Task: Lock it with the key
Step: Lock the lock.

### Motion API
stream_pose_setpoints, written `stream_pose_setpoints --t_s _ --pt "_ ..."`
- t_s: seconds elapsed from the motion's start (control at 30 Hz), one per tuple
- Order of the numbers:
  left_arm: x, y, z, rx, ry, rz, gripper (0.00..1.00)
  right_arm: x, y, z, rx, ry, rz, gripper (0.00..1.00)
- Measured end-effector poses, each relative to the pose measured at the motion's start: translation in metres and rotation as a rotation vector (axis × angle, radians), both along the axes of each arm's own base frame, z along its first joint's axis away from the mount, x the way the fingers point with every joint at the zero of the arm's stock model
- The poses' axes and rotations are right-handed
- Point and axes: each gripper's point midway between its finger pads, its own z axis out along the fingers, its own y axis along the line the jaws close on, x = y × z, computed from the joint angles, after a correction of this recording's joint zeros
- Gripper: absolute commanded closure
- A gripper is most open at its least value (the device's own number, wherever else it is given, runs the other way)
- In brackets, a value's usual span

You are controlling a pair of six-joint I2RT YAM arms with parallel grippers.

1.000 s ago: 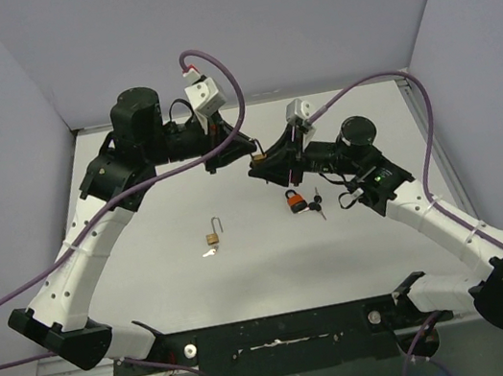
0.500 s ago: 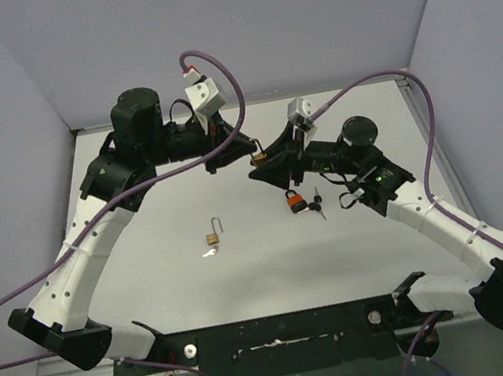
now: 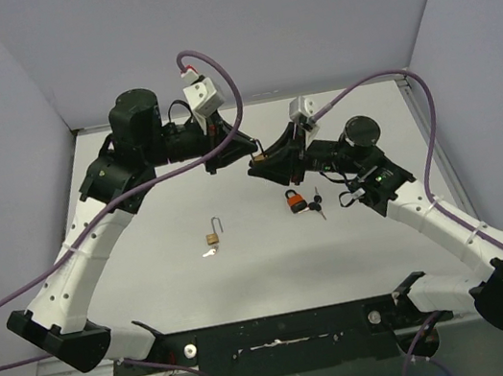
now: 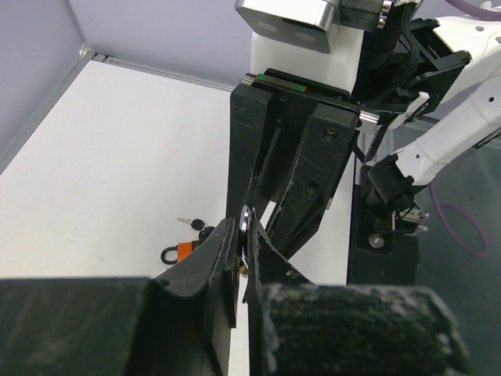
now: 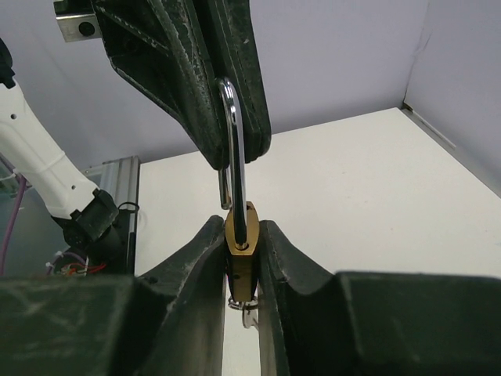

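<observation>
Surface: white table boxed in by lavender walls. An orange padlock with keys and a small open padlock lie on it, apart from the work.
Task item location: brass padlock, held in the air above the far middle of the table, between the two arms.
Right gripper: clenched on the padlock body, one finger on each flat side.
Left gripper: clamped tight on the shackle.
Shackle state: raised. The short leg appears clear of its hole, so not latched.
Key: a ring hangs under the body. The key itself is not discernible.
Orientation: the long axis runs in line with the right fingers, shackle end toward the left gripper, keyway end toward the right wrist.
Step in hand (judgement): seating the shackle.
Method advised: bring the free leg over its hole first, then press the arms together straight along the axis. Side load risks twisting the body out of the grip.
</observation>
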Motion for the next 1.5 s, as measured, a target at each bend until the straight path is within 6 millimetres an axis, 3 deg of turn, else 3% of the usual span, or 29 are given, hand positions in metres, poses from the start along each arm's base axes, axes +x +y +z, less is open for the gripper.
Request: stream_pose_setpoints --t_s 0.67,1.5 --pt "-0.015 0.001 0.009 -0.027 -0.025 -0.043 1.00 -0.021 0.000 0.011 0.039 -0.043 0.111 1.00" --pt "-0.020 0.000 0.012 -0.074 -0.042 -0.075 1.00 -0.017 0.000 0.017 0.044 -0.080 0.091 1.00"
